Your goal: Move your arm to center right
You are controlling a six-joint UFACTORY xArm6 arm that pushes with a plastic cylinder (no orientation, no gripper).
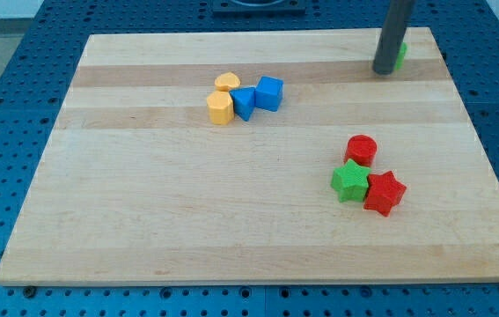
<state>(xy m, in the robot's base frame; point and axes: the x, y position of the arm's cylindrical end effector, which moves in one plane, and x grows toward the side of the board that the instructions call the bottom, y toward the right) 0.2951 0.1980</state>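
Note:
My tip (383, 70) is at the view's top right of the wooden board (143, 220), right in front of a green block (401, 55) that it mostly hides. At the right of the board lie a red cylinder (361, 149), a green star (349, 180) and a red star (384, 192), close together, well below the tip. Near the top middle sit a yellow heart (226, 83), a yellow block (220, 107), a blue block (244, 102) and a blue cube (269, 92), to the tip's left.
The board lies on a blue perforated table (3, 106). The board's right edge runs close to the tip and the green block.

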